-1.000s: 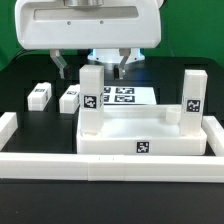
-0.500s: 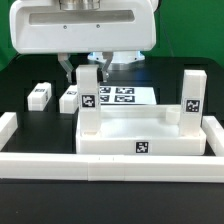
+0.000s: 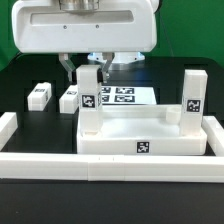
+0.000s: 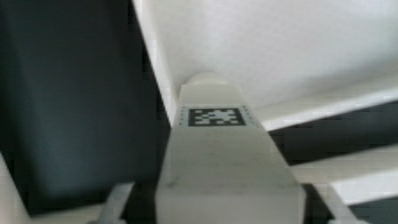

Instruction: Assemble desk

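Pincer (image 3: 87,74) gripped top of upright leg (image 3: 90,110) standing at tabletop (image 3: 115,143) corner. Step, judged: screwing leg home. Next move needed twist, leg kept plumb.

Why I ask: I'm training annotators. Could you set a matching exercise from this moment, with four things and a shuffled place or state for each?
Things:
1. gripper
2. free upright leg
3. loose legs
4. marker board

Places or states:
A. lying on the black table, to the exterior view's left of the tabletop
B. flat behind the tabletop
C. closed on the other upright leg
D. standing at the tabletop's end on the exterior view's right

Pairs: 1-C, 2-D, 3-A, 4-B.
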Motion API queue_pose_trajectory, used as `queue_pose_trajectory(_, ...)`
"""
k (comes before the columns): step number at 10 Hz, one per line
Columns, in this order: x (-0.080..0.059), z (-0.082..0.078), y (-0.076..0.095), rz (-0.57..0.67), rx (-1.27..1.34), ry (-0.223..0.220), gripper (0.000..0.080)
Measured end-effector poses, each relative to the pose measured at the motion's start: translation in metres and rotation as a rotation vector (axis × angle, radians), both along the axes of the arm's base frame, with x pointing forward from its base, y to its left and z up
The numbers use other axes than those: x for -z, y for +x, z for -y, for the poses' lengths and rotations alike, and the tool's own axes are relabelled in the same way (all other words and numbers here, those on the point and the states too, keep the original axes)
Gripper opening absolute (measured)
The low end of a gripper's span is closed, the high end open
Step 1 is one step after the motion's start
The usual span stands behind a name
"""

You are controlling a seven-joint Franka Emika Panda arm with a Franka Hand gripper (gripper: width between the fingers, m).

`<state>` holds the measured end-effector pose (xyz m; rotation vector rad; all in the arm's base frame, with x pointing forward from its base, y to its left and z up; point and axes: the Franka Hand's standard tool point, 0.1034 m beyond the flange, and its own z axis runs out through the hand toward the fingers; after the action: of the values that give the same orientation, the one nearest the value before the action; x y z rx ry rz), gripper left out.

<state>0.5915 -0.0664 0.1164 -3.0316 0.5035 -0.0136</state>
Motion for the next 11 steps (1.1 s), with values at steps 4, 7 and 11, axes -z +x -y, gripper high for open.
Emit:
queue_pose_trajectory(4, 0.001, -0.010, -0.001, -0.040, 0.578, 0.047, 0.0288)
queue_pose_trajectory(7, 0.002, -0.015, -0.001, -0.075, 0.907, 0.070, 0.0288)
queue_pose_trajectory(11, 0.002, -0.018, 0.000, -0.065, 0.792, 0.068, 0.0488)
